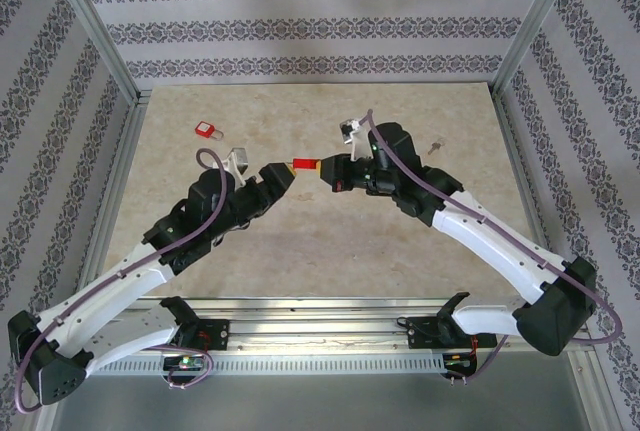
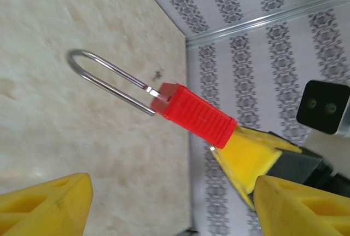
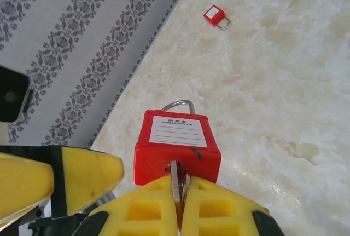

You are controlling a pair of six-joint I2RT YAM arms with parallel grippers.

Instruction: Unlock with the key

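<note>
The right gripper has its fingers pressed together on the key, which sits in the underside of the red padlock. The padlock hangs off that key just ahead of the fingertips, lifted off the table. The left gripper faces it from the other side with its fingers spread wide. The padlock lies just beyond its tips and is not gripped. From the left wrist view, one leg of the shackle seems to stand free of the body, so the lock looks sprung or very nearly so.

The step in hand seems to be the turn of the key. Next, I judge, the left fingers need to close on the body or shackle to brace it while the right wrist finishes the twist or draws the key out.

Below and around both grippers the tabletop is bare. A second padlock lies well beyond the left gripper. The frame rails stand well off to either side.
</note>
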